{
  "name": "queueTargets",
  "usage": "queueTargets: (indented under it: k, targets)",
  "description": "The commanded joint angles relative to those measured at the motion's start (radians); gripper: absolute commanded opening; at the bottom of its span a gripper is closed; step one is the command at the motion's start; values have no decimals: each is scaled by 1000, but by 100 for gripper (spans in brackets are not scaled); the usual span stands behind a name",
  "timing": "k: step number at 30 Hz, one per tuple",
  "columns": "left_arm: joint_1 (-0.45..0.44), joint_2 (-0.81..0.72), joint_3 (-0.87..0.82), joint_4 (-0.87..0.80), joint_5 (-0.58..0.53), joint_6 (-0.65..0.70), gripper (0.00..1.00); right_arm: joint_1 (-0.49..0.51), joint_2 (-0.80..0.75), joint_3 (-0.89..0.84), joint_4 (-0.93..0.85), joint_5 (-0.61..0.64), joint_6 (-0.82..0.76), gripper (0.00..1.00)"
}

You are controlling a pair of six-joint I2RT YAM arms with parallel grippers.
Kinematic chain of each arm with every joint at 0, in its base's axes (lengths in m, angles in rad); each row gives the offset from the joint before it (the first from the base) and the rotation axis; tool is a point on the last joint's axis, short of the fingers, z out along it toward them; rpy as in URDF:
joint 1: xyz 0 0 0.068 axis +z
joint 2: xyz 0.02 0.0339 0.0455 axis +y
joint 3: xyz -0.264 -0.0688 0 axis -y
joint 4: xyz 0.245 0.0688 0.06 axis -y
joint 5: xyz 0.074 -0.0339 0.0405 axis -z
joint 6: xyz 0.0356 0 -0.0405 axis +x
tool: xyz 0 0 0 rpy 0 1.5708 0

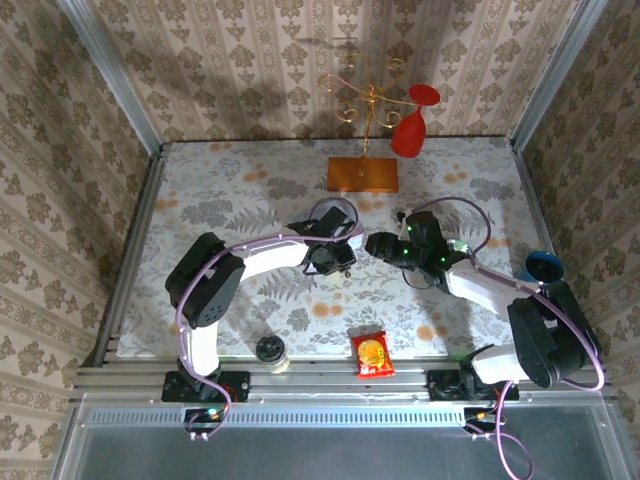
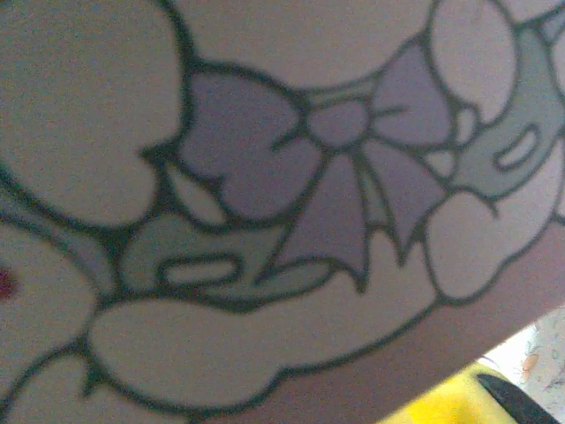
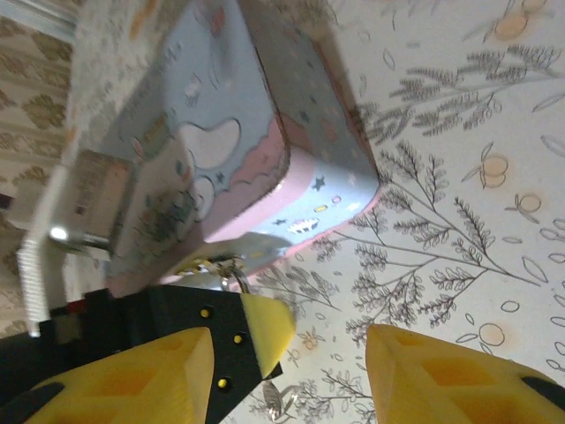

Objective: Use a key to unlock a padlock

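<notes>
A pale patterned tin (image 3: 221, 150) lies tilted on the floral cloth, and its printed side (image 2: 265, 177) sits very close in the left wrist view. At its near end a silver loop (image 3: 231, 274) hangs from a brass latch. The dark padlock body is hidden behind the left gripper's black finger with its yellow pad (image 3: 265, 331). My left gripper (image 1: 330, 258) is up against the tin, with one yellow fingertip (image 2: 450, 402) showing; its jaw spacing is hidden. My right gripper (image 3: 291, 380) stands open just right of it (image 1: 378, 245). A small silvery key-like piece (image 3: 278, 402) lies on the cloth.
A gold stand on an orange wooden base (image 1: 362, 175) holds a hanging red glass (image 1: 410, 130) at the back. A blue bowl (image 1: 545, 267) is at the right edge. A red snack packet (image 1: 372, 354) and a small jar (image 1: 272, 352) lie near the front edge.
</notes>
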Motion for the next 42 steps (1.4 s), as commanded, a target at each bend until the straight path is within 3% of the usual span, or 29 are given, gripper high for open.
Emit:
queueTargets:
  k: [1,6,13,18,23,26,33,37,42]
  targets:
    - [-13,18,17,-53,-7,38,7,24,62,61,-14,-53,-77,48]
    - [-17,3,28,-86,-25,67,2,43,154,103,32,-117,-107,44]
    - [-40,-22,83,-230,-197,171,3,48,225,137,63,-144,-89,42]
    - [-37,-15,63,-221,-182,178,22,53,235,150,42,-139,-96,41]
    - [-36,-6,55,-206,-162,180,24,64,261,146,68,-146,-91,38]
    - [-39,0,59,-206,-165,185,61,80,296,144,112,-161,-75,37]
    - [-43,-40,58,-223,-188,202,63,90,341,115,233,-205,-20,36]
    - [-51,-104,51,-229,-206,230,65,105,316,89,246,-169,-20,35]
    - [-60,-220,30,-205,-220,301,78,123,282,23,302,-95,44,35]
